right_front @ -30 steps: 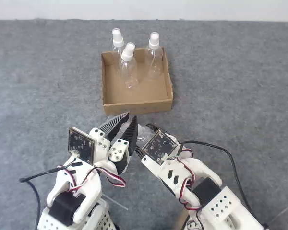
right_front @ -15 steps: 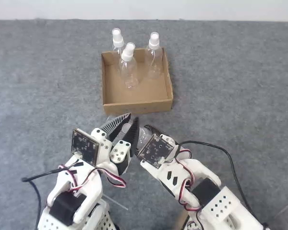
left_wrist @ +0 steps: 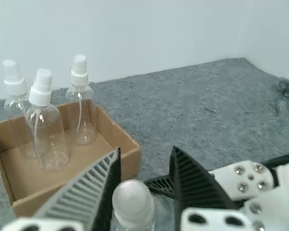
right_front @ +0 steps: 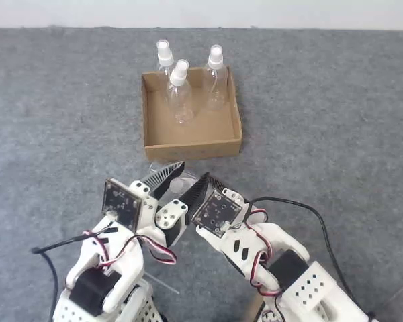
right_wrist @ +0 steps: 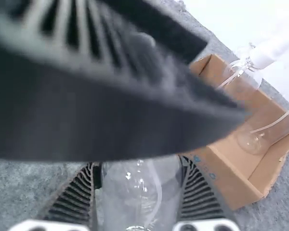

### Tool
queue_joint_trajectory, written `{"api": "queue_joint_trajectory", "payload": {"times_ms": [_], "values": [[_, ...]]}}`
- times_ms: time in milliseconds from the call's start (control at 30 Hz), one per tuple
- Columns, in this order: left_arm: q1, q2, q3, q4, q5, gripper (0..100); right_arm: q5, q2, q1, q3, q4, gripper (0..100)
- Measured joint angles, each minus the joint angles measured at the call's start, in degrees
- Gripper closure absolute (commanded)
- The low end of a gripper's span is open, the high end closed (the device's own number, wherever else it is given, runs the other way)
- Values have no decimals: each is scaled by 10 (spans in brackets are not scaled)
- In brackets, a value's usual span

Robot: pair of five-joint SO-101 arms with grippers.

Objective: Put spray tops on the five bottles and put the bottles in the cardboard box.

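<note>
In the left wrist view a white spray top (left_wrist: 132, 202) stands between the spread fingers of my left gripper (left_wrist: 145, 159), which is open around it with a gap on one side. Beneath it a clear bottle (right_wrist: 139, 197) is held tilted, with my right gripper (right_wrist: 137, 183) shut on its body. From the high view both grippers meet just in front of the cardboard box (right_front: 191, 146), the left gripper (right_front: 191, 171) over the bottle (right_front: 181, 188). Three capped bottles (right_front: 181, 97) stand in the box.
Grey carpet covers the table all around. The box (left_wrist: 127, 144) lies close ahead of the grippers, its near half bare (right_front: 188, 131). A black cable (right_front: 309, 211) loops beside the right arm and another (right_front: 54, 248) beside the left.
My left gripper's fingers have spread apart from the spray top they were closed on. The right gripper has kept its hold on the bottle and shifted slightly.
</note>
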Motion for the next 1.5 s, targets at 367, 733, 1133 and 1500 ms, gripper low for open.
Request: {"api": "queue_joint_trajectory", "payload": {"times_ms": [367, 733, 1133, 1500], "values": [[-83, 0, -71, 42, 0, 840, 0, 0, 11, 0, 0, 976], [-165, 0, -84, 30, 0, 842, 6, 0, 12, 19, 0, 976], [-246, 0, -31, 2, 0, 844, 6, 0, 11, 19, 0, 976], [-245, 0, 68, -69, -1, 844, 6, 0, 11, 19, -18, 976]]}}
